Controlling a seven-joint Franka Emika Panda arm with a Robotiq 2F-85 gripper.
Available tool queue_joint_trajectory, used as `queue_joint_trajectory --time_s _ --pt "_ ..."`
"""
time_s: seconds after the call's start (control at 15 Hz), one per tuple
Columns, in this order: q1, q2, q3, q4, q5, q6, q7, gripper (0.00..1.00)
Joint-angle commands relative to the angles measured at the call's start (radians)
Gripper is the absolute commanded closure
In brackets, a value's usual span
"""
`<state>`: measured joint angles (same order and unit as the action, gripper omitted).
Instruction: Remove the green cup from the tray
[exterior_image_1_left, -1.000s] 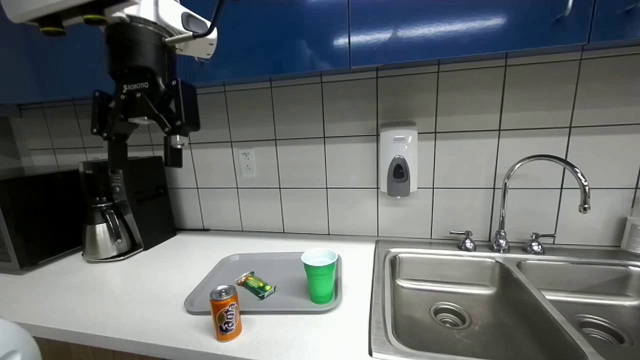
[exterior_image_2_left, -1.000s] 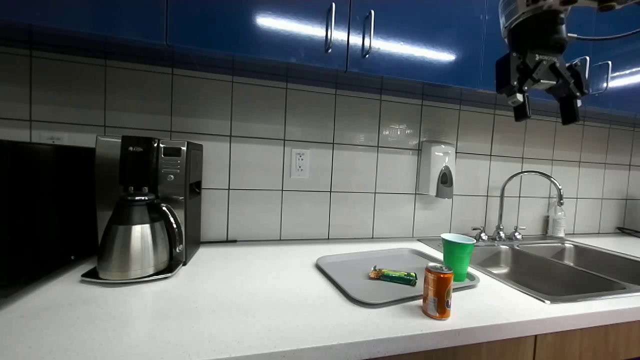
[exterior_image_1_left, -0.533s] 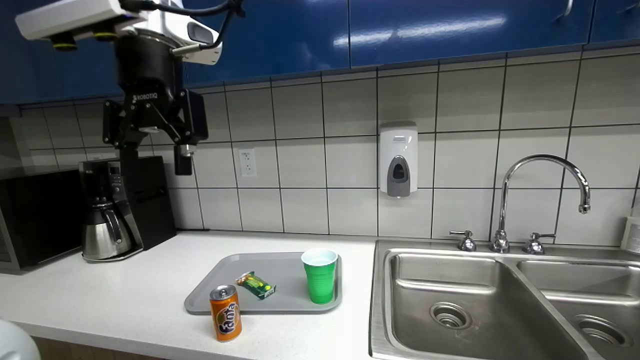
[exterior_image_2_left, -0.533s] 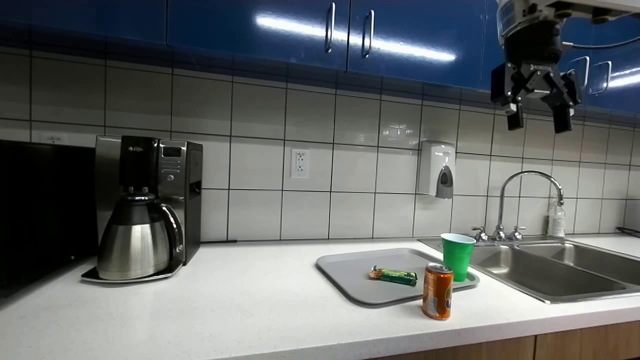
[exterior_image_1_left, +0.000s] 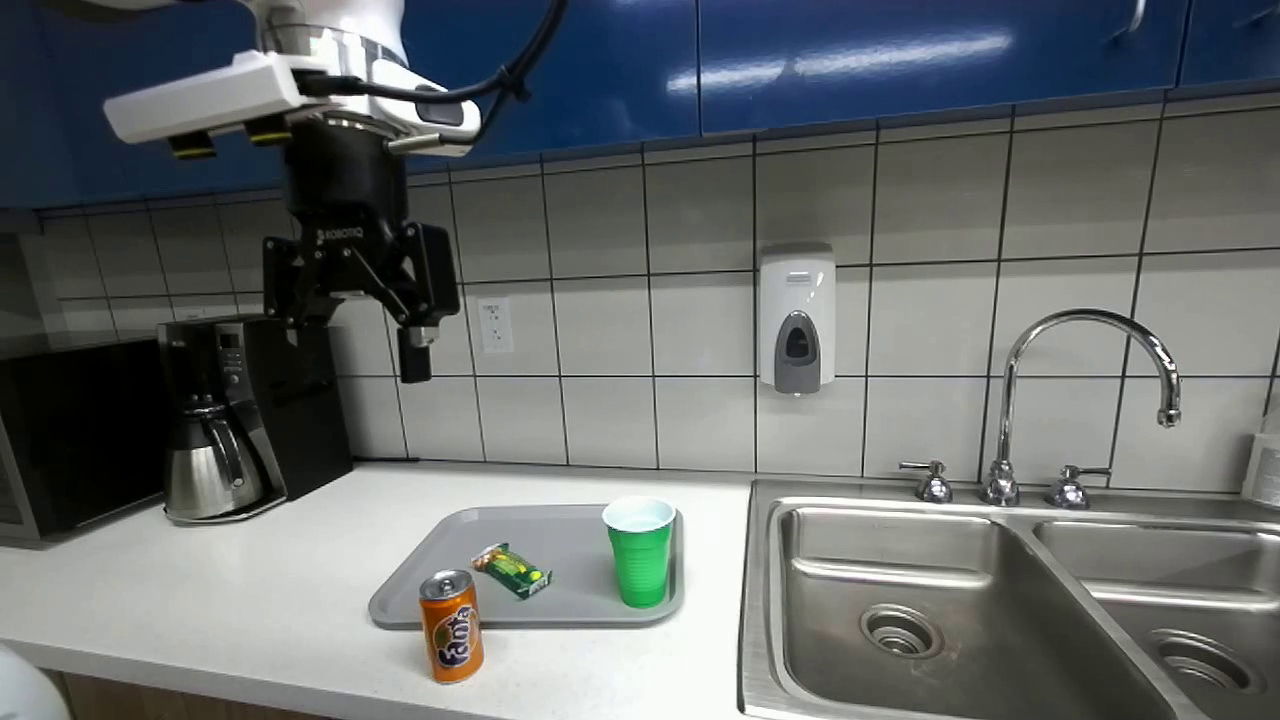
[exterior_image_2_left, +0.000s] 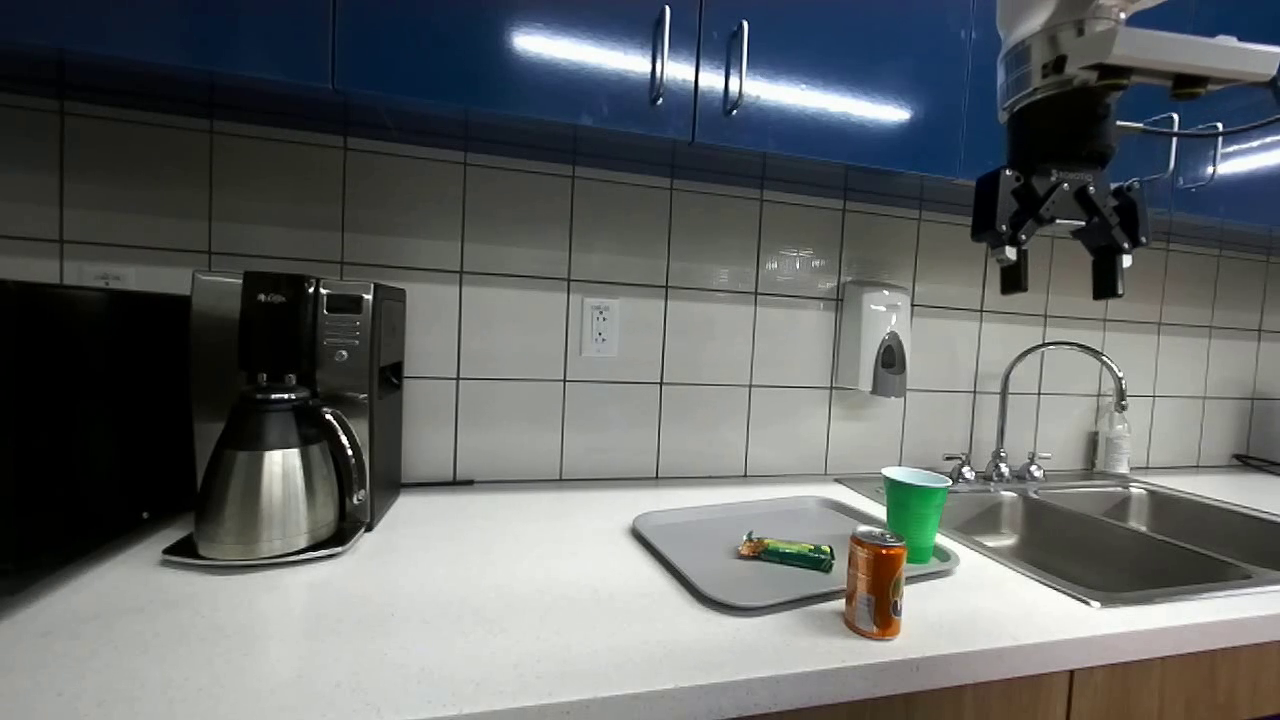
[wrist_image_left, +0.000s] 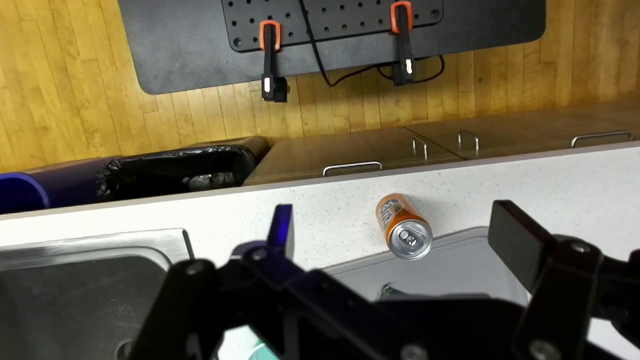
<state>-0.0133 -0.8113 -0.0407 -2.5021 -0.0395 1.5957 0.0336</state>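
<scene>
The green cup (exterior_image_1_left: 642, 560) stands upright on the tray (exterior_image_1_left: 580, 550), close to one end of it, so we judge that the removal is not yet done. Its wide rim is upward, and this suggests to us a grasp from above, around the wall. Near the tray's middle a packet (exterior_image_1_left: 512, 571) lies flat; because it is low, we think it hardly disturbs the approach. Just outside one long edge of the tray, on the counter (exterior_image_1_left: 250, 580), the soda can (exterior_image_2_left: 872, 590) stands upright. In an exterior view it covers a small part of the cup, so we prefer a path which leaves it aside. Beyond the tray's cup end is the sink (exterior_image_1_left: 760, 620), where a slipped cup could fall.

Much higher than the tray hangs the gripper (exterior_image_2_left: 1061, 280), pointing downward. Its jaws are spread wide and grasp nothing: in the wrist view we see the fingers (wrist_image_left: 520, 240) well apart, probably in order to pass on both sides of the cup. There, a green piece at the lower border, probably the cup, is partly hidden by the gripper. The next move, we think, is over that end of the tray, then straight down.
</scene>
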Motion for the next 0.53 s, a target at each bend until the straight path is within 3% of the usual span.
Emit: queue_joint_trajectory --time_s 0.0,0.47 --pt "-0.024 0.001 -0.017 -0.035 -0.021 0.071 -0.026 0.00" --pt "-0.029 0.046 -0.092 -0.042 -0.061 0.152 -0.129 0.00"
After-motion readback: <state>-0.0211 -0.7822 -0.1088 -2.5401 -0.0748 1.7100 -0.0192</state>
